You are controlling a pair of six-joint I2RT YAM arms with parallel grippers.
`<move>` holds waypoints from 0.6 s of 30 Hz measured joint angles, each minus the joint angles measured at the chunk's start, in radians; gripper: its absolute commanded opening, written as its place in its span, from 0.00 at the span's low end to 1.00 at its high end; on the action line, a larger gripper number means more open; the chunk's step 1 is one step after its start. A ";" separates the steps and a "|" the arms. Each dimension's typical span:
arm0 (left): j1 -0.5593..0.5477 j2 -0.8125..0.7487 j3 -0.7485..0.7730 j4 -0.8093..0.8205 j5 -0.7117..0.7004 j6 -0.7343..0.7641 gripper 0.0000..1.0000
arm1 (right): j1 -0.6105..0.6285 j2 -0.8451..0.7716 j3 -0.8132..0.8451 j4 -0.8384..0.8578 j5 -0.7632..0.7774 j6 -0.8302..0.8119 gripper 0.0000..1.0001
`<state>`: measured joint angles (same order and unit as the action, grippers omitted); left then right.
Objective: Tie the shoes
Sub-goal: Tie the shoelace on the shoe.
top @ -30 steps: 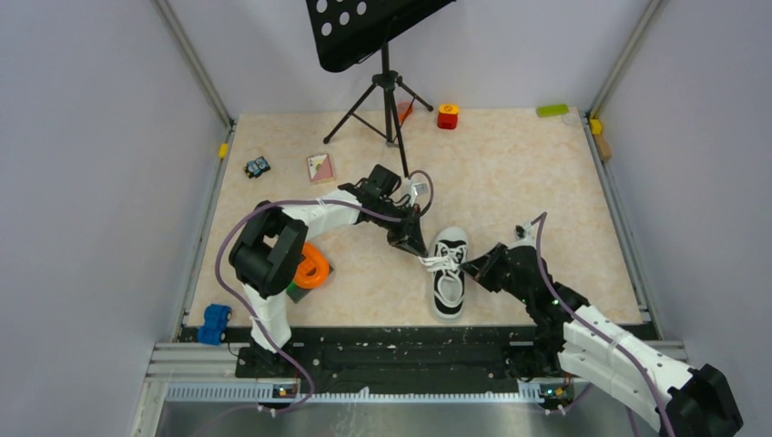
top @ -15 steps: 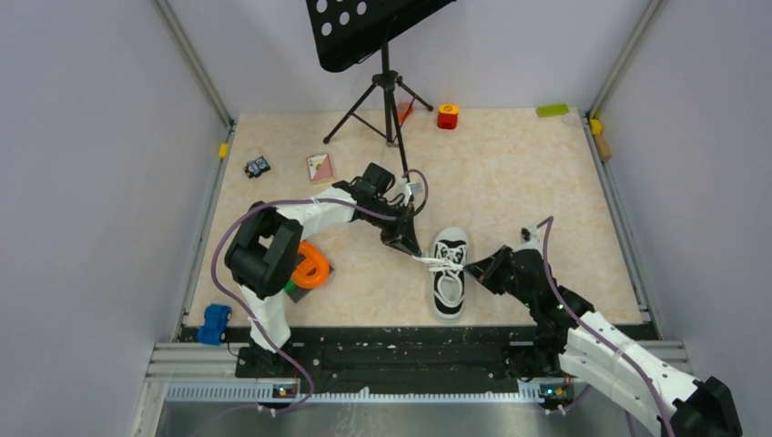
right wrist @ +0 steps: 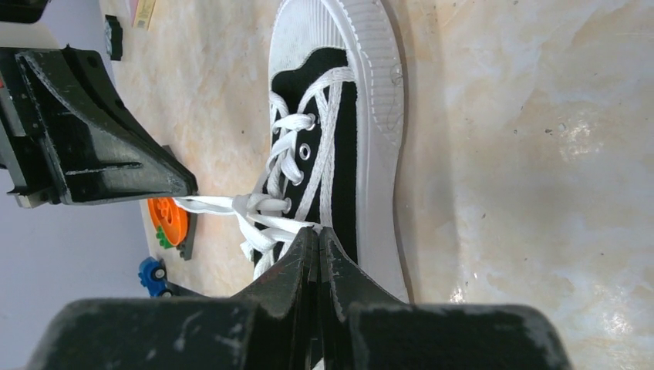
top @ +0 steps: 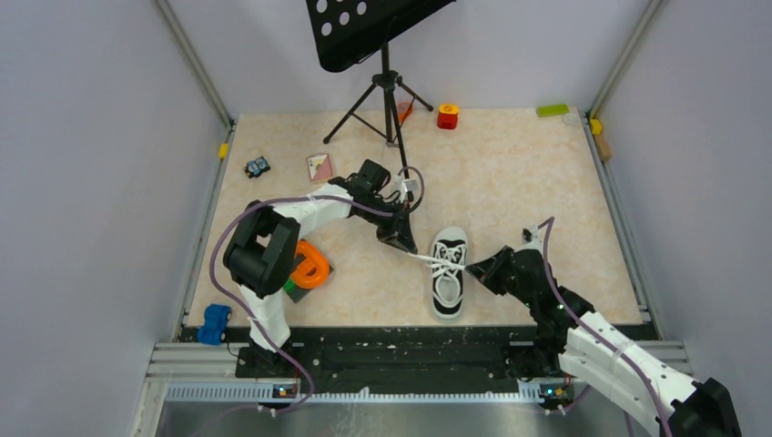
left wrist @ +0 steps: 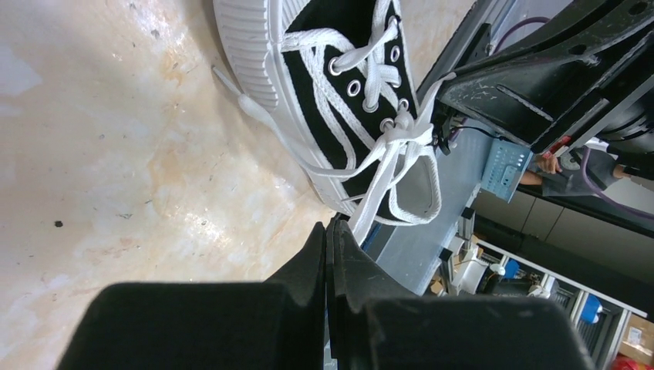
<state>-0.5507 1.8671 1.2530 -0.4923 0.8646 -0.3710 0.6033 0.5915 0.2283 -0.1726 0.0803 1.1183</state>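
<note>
- The sneaker [top: 449,278] lies in the lower middle of the top view, toe cap toward the upper edge, between both grippers.
- The left gripper [top: 407,246], just upper left of it, is clenched on one strand of the laces [top: 428,259]; the strand runs tight to the knot [left wrist: 401,131].
- The right gripper [top: 475,267], at the sneaker's right side, is pressed closed on a strand beside the knot.
- Risk, as I judge: a hard pull may slip a strand out of the fingers, or drag the light sneaker over the table [top: 546,182]; an uneven pull may undo a loop.
- Count: one sneaker, one knot, two grippers with one strand each; further up, one music stand [top: 364,27].
</note>
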 measured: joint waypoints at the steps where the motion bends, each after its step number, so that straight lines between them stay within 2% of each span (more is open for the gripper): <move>1: 0.001 0.000 0.005 -0.005 0.000 0.003 0.00 | 0.000 0.000 0.000 -0.001 0.000 0.000 0.00; 18: 0.001 -0.009 0.059 -0.049 0.028 0.033 0.00 | -0.029 -0.030 -0.001 -0.031 0.001 -0.023 0.00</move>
<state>-0.5495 1.8584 1.3121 -0.5411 0.8925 -0.3378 0.5739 0.5617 0.2276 -0.2039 0.0811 1.0954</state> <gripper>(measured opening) 0.009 0.010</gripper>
